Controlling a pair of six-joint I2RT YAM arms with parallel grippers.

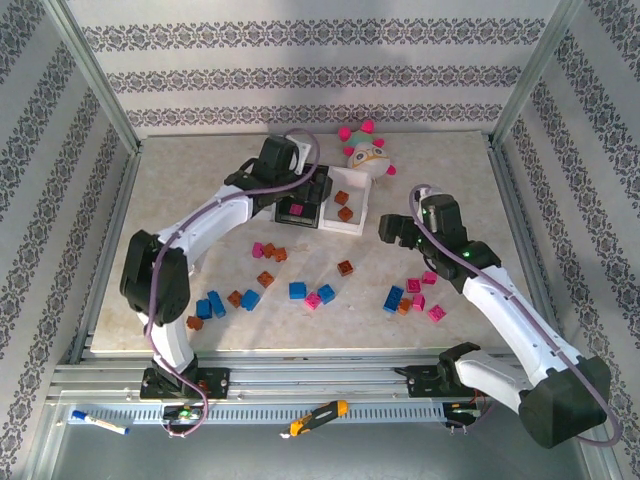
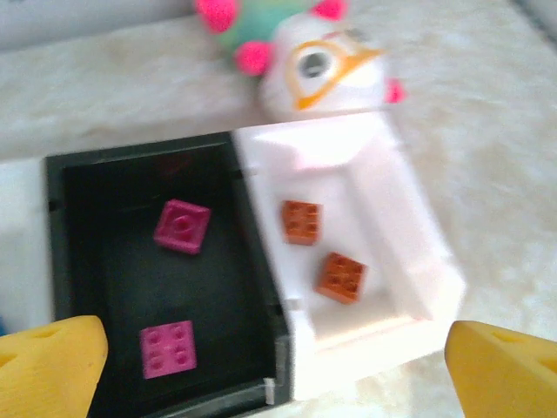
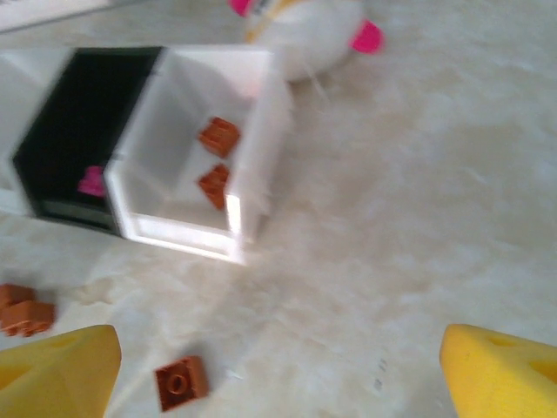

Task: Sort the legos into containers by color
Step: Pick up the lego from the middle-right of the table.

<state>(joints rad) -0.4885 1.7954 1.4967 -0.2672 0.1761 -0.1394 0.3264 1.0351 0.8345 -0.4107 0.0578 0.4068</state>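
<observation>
Containers [image 1: 352, 228] row long axis left-right; left tool [image 2: 278, 374] spread above black bin [image 2: 113, 279]; right tool [image 3: 278, 374] spread wide.

Nothing readable from my end: no text, labels, brand marks or numbers. In my left wrist view the studs on the legos [image 2: 182, 226] in the black bin [image 2: 113, 270] are too blurred to make out any embossing. From the top view, the marker [image 1: 100, 423] and the orange-handled tool [image 1: 318, 417] on the front rail are too small to show any print.
</observation>
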